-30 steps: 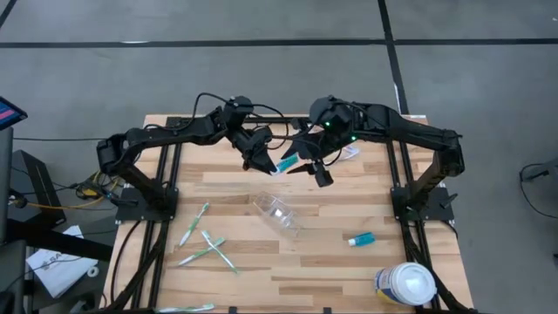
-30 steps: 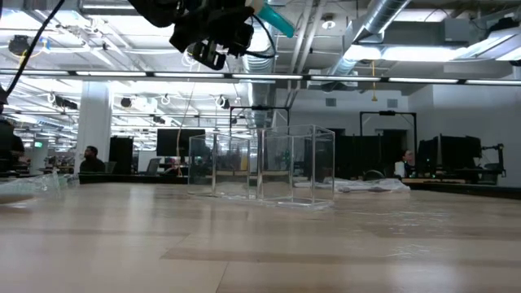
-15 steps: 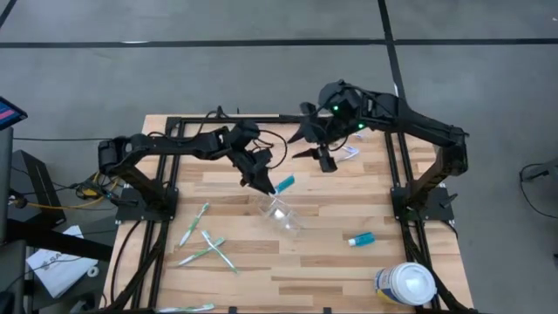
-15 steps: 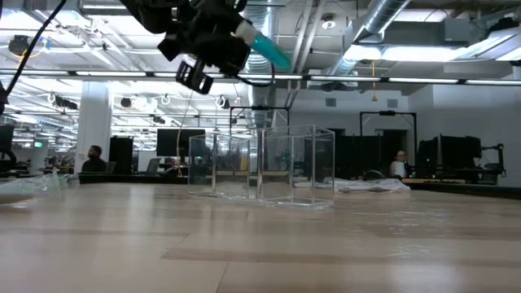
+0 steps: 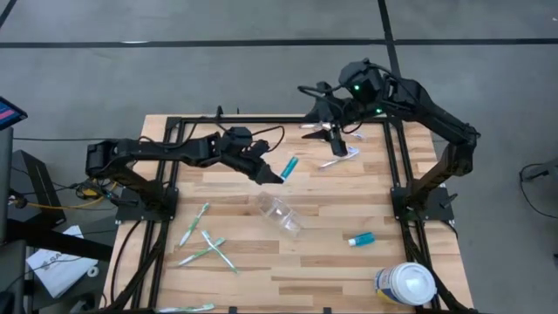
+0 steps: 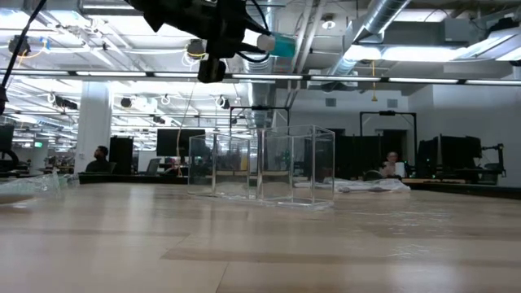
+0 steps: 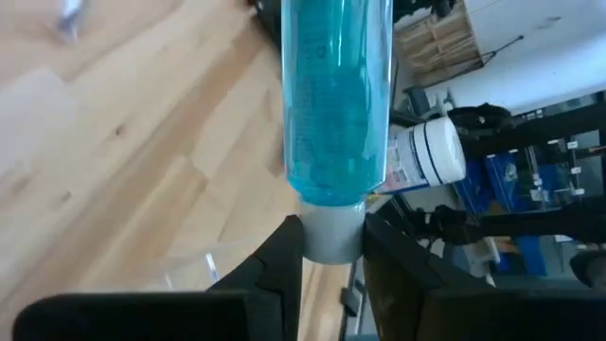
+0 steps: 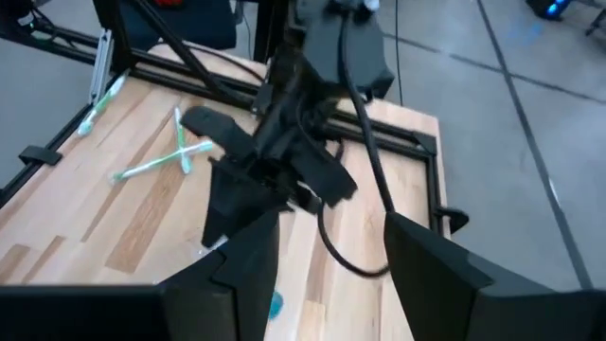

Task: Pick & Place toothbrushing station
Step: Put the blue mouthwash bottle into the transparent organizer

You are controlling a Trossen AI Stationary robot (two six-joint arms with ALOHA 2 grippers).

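Observation:
My left gripper [image 5: 272, 174] is shut on a teal toothpaste tube [image 5: 289, 167] and holds it high above the table's middle; it also shows in the low view [image 6: 213, 37]. The see-through toothbrushing station [image 5: 279, 213] stands upright on the wood just nearer than the tube, untouched; it also shows in the low view [image 6: 262, 165]. My right gripper [image 5: 336, 141] is open and empty above the table's far edge. My left gripper pinches the tube's white cap end [image 7: 331, 235] between its two fingers [image 7: 284, 256]. The tube's teal body [image 7: 336, 95] sticks out beyond the fingertips, in line with the fingers. It is lifted clear of the table and about level in the low view [image 6: 278, 45].
Several toothbrushes [image 5: 206, 242] lie at the near left and two more [image 5: 338, 157] at the far right by my right gripper. A second teal tube [image 5: 359, 238] lies at the right. A white-lidded tub [image 5: 406, 283] stands at the near right corner.
My right gripper has drawn back from the tube toward the table's far right edge, open. My left gripper has gone a little toward the near edge with the tube and has turned, so that the tube, tilted before, is now about level.

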